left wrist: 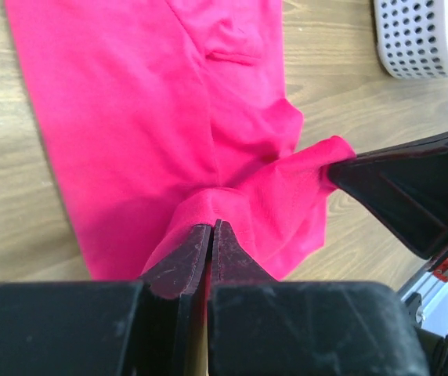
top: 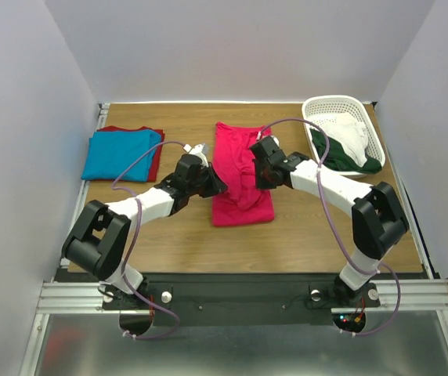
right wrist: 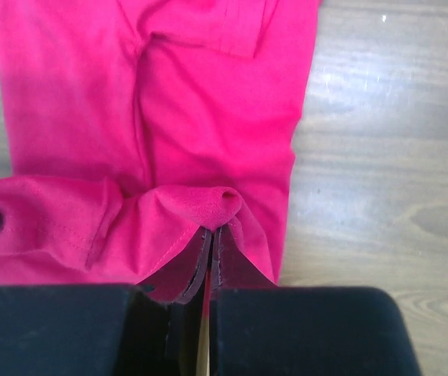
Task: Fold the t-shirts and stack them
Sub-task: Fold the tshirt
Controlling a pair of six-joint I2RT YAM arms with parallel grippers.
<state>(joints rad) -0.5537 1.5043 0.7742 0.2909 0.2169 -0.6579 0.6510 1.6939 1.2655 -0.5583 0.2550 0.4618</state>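
Note:
The crimson-pink t-shirt lies in a long strip at the table's middle, with its middle partly lifted. My left gripper is shut on the shirt's left edge; in the left wrist view the jaws pinch a fold of the pink cloth. My right gripper is shut on the right edge; in the right wrist view its tips pinch a bunched fold of the cloth. A turquoise-blue t-shirt lies folded on a dark red one at the back left.
A white lattice basket stands at the back right and holds white and dark green clothes; its corner shows in the left wrist view. Bare wooden table lies in front of the pink shirt. White walls close in the sides and back.

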